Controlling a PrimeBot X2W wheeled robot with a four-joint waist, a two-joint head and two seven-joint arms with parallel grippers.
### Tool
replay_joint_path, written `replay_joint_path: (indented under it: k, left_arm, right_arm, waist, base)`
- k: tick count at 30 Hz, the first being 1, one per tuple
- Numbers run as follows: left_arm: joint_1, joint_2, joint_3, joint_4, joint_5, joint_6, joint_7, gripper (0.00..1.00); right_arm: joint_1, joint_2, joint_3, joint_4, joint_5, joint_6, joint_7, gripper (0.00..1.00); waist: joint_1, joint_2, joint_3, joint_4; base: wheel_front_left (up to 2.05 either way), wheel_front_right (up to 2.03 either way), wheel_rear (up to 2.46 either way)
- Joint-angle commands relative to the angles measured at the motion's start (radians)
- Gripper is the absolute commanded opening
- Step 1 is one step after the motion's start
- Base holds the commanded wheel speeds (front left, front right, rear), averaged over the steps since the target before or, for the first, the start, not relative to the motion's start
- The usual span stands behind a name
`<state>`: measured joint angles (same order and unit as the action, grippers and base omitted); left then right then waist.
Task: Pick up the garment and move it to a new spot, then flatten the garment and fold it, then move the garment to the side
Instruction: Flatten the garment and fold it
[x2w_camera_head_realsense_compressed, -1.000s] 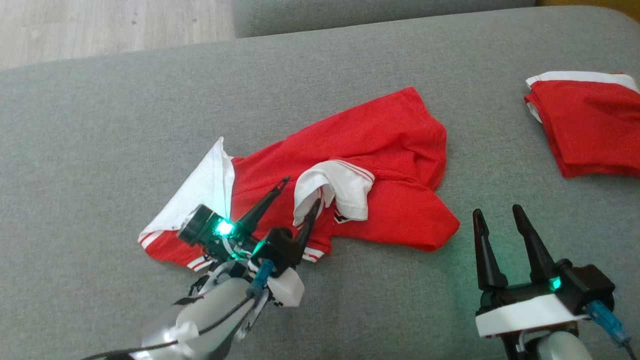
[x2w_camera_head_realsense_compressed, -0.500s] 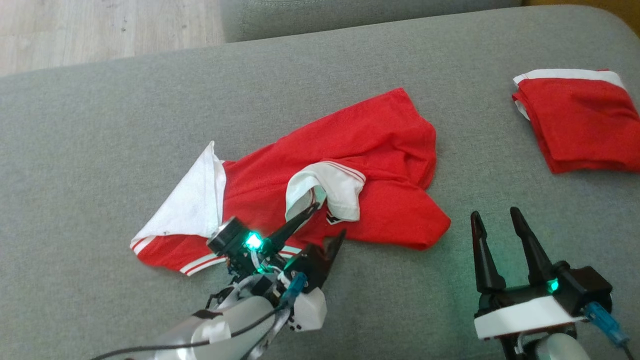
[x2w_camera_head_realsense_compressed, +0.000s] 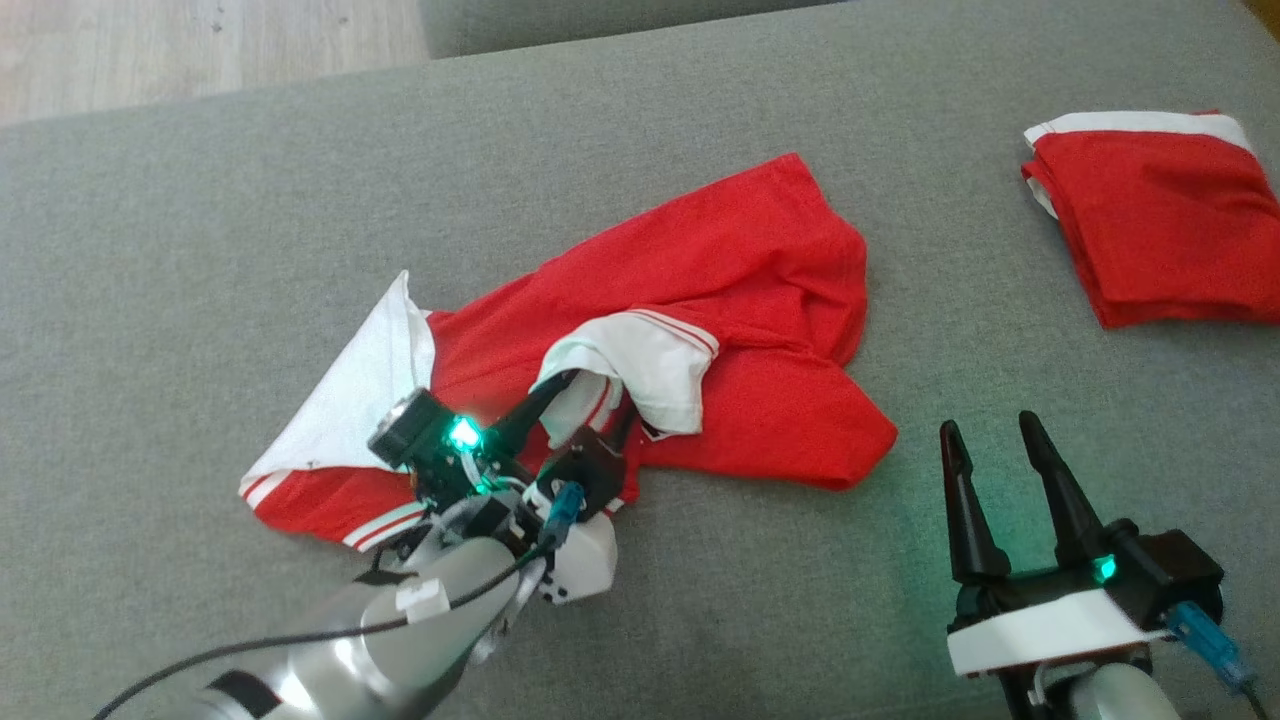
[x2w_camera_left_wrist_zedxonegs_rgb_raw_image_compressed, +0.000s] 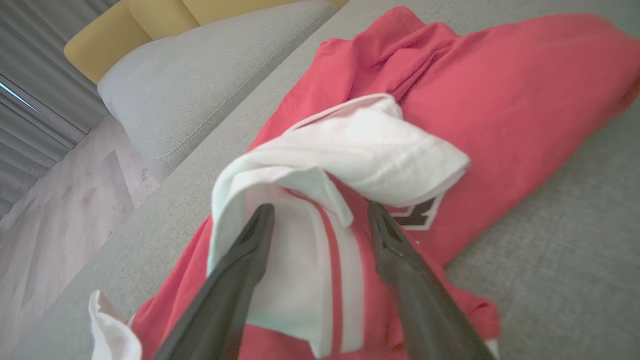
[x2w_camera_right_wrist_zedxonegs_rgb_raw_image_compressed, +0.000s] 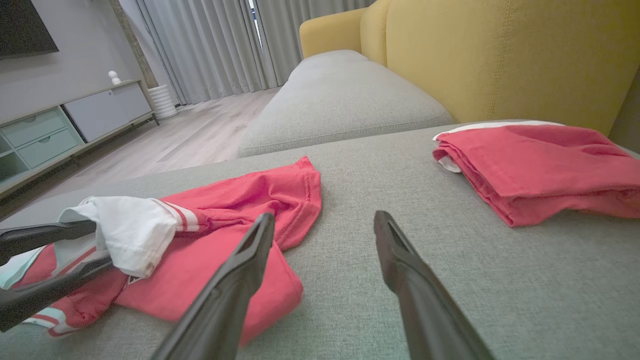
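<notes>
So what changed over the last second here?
The left gripper drew back, then pushed forward; its open fingers now straddle the white sleeve of the red shirt, not yet closed. The right gripper and folded red garment stayed put.

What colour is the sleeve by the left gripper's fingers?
The sleeve is white with red stripes; clearest in the left wrist view.

The left arm stretches out ahead, forearm angled towards the middle, its left gripper (x2w_camera_head_realsense_compressed: 598, 392) low with both dark fingers spread apart, while the right gripper (x2w_camera_head_realsense_compressed: 988, 422) sits nearer the body, fingers pointing forward and wide apart.
</notes>
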<state>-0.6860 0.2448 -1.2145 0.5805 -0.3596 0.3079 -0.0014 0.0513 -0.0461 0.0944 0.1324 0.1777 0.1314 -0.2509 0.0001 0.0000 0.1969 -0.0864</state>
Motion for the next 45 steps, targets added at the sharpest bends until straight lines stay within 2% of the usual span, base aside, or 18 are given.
replay_joint_path:
  k: [1,2,3,4,5,6,7,14,18,23,26,29,33,38,45]
  left_arm:
    - [-0.052,0.008,0.039,-0.011,0.006,-0.001,-0.007,0.86]
    - [-0.057,0.004,0.039,-0.004,0.005,-0.005,-0.012,0.8]
    - [-0.061,0.0,0.04,0.002,0.003,-0.008,-0.017,0.69]
    - [-0.066,-0.004,0.04,0.007,0.003,-0.011,-0.024,0.49]
    - [-0.07,-0.008,0.041,0.011,0.003,-0.012,-0.035,0.34]
    - [-0.073,-0.011,0.043,0.015,0.001,-0.011,-0.045,0.07]
    - [-0.073,-0.015,0.046,0.018,-0.004,-0.014,-0.053,0.0]
    - [-0.036,-0.023,0.099,-0.03,-0.075,-0.02,-0.12,0.0]
    - [0.05,0.002,0.217,-0.196,-0.232,-0.051,-0.178,0.0]
    - [0.148,0.124,0.361,-0.451,-0.394,-0.061,-0.177,0.0]
    - [0.21,0.226,0.404,-0.565,-0.48,-0.072,-0.102,0.0]
    - [0.273,0.329,0.446,-0.644,-0.539,-0.064,-0.057,0.0]
    - [0.351,0.397,0.524,-0.733,-0.642,-0.064,-0.057,0.0]
    - [0.389,0.428,0.581,-0.774,-0.691,-0.07,-0.089,0.0]
    - [0.383,0.397,0.64,-0.746,-0.736,-0.094,-0.156,0.0]
  right_arm:
    - [-0.03,-0.009,0.024,-0.032,0.004,-0.001,-0.011,1.0]
    - [-0.03,-0.009,0.023,-0.032,0.003,-0.001,-0.011,1.0]
    - [-0.031,-0.009,0.023,-0.032,0.003,-0.001,-0.011,1.0]
    - [-0.032,-0.009,0.022,-0.032,0.003,-0.001,-0.011,1.0]
    - [-0.033,-0.009,0.022,-0.031,0.003,-0.001,-0.011,1.0]
    - [-0.034,-0.009,0.022,-0.031,0.003,-0.001,-0.011,1.0]
    - [-0.034,-0.009,0.021,-0.03,0.003,-0.001,-0.011,1.0]
    - [-0.024,-0.008,0.011,-0.028,0.001,-0.001,-0.011,1.0]
    - [-0.01,-0.008,0.004,-0.024,0.005,-0.001,-0.011,1.0]
    - [0.01,-0.008,0.01,0.001,0.011,-0.001,-0.011,1.0]
    - [0.012,-0.008,0.013,0.012,0.013,-0.001,-0.011,1.0]
    - [0.009,-0.011,0.017,0.018,0.016,-0.001,-0.011,1.0]
    - [0.008,-0.02,0.024,0.033,0.018,-0.001,-0.011,1.0]
    - [0.0,-0.035,0.053,0.075,0.039,-0.001,-0.011,1.0]
    - [-0.013,-0.059,0.101,0.127,0.08,-0.001,-0.011,1.0]
  waist:
    - [-0.0001,0.0,0.004,-0.002]
    - [-0.0001,0.0,0.007,-0.003]
    - [-0.0001,0.0,0.009,-0.003]
    - [-0.0001,0.0,0.011,-0.004]
    - [-0.0001,0.0,0.012,-0.005]
    - [-0.0001,0.0,0.013,-0.006]
    - [-0.0001,0.0,0.013,-0.006]
    - [-0.0001,0.0,-0.005,0.008]
    - [-0.0001,0.0,-0.028,0.036]
    - [-0.0001,0.0,-0.052,0.084]
    - [-0.0001,0.0,-0.056,0.106]
    - [-0.0001,0.0,-0.051,0.121]
    - [-0.0001,0.0,-0.042,0.14]
    - [-0.0001,0.0,-0.032,0.152]
    - [-0.0001,0.0,-0.024,0.158]
  base:
    - [0.0,0.0,0.0]
    - [0.0,0.0,0.0]
    - [0.0,0.0,0.0]
    - [0.0,0.0,0.0]
    - [0.0,0.0,0.0]
    - [0.0,0.0,0.0]
    - [0.0,0.0,0.0]
    - [0.0,0.0,0.0]
    - [0.0,0.0,0.0]
    - [0.0,0.0,0.0]
    - [0.0,0.0,0.0]
    - [0.0,0.0,0.0]
    - [0.0,0.0,0.0]
    - [0.0,0.0,0.0]
    - [0.0,0.0,0.0]
